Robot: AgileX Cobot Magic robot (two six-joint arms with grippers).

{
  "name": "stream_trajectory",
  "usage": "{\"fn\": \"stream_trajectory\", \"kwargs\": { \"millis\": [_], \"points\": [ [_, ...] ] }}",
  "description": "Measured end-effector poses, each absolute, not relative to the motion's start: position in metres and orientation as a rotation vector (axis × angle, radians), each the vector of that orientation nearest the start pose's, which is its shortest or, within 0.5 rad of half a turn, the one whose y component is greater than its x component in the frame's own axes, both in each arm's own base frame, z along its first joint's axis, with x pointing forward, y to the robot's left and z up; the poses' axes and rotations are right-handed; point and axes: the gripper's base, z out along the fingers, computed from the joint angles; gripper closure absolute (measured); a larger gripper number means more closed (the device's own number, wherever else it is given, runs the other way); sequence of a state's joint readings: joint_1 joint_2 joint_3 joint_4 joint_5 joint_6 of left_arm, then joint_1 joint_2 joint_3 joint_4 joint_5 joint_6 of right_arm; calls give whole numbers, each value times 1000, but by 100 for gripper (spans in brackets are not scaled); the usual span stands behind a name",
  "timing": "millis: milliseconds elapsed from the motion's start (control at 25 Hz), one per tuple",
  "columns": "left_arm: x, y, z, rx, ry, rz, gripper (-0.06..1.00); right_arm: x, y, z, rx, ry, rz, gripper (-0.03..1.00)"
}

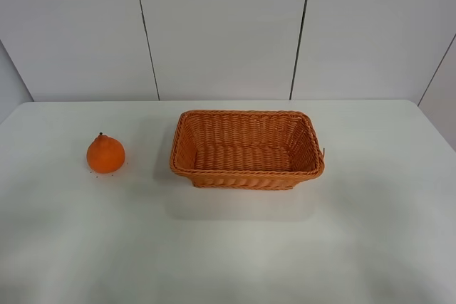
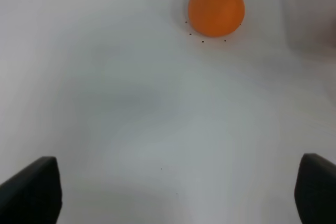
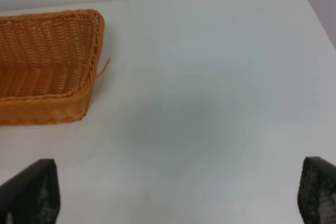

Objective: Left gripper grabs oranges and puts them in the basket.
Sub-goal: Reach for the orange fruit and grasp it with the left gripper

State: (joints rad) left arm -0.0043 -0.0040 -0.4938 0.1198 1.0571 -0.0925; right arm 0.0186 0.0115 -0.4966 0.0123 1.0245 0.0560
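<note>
A bright orange fruit with a knobbed top stands on the white table, left of the basket. It also shows in the left wrist view. The woven orange-brown basket sits mid-table with nothing in it; its end shows in the right wrist view. Neither arm shows in the high view. My left gripper is open, its black fingertips wide apart, well short of the orange. My right gripper is open over bare table, right of the basket.
The white table ends at a grey panelled wall behind. A loose wicker strand sticks out of the basket's right corner. Small dark specks lie around the orange.
</note>
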Motion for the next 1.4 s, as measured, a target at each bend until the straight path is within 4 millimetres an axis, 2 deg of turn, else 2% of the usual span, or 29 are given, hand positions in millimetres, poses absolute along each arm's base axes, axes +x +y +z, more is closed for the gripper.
{"fn": "stream_trajectory", "kwargs": {
  "millis": [600, 760, 880, 960, 1080, 1200, 1400],
  "points": [
    [-5, 9, 276, -95, 2035, 81, -5, -1, 1, 279, 38, 2023, 62, 27],
    [-5, 8, 285, -90, 1975, 60, -5, -1, 1, 279, 38, 2023, 62, 27],
    [4, 7, 294, -76, 1946, 57, -5, -1, 1, 279, 38, 2023, 62, 27],
    [19, 7, 297, -61, 1979, 64, -5, -1, 1, 279, 38, 2023, 62, 27],
    [51, 6, 297, -17, 2073, 86, -5, -1, 1, 279, 38, 2023, 62, 27],
    [93, 5, 292, 17, 2163, 89, -5, -1, 1, 279, 38, 2023, 62, 27],
    [171, -1, 275, 9, 2330, -7, -5, -1, 1, 279, 38, 2023, 62, 27]
  ]
}}
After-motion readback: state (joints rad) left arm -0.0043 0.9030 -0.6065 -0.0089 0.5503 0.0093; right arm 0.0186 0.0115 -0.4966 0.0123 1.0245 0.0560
